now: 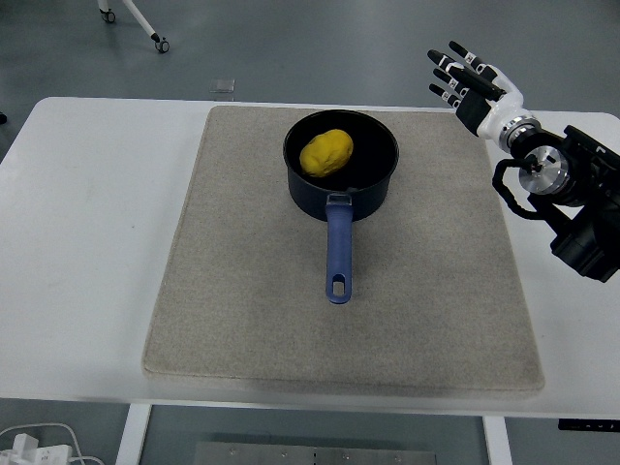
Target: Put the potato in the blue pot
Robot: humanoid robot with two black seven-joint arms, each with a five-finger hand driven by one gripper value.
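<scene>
A yellow potato (pixel 326 153) lies inside the blue pot (pixel 341 165), which stands on the grey mat (pixel 242 291) at the back middle, its blue handle (pixel 338 254) pointing toward the near edge. My right hand (pixel 466 76) is raised over the table's back right corner, well to the right of the pot, fingers spread and holding nothing. The left arm does not show.
The mat covers the middle of the white table (pixel 87 223). Beyond the far edge there is grey floor with a wheeled stand leg (pixel 145 29) at the top left. A white cable and plug (pixel 29 446) lie below the table's near left corner.
</scene>
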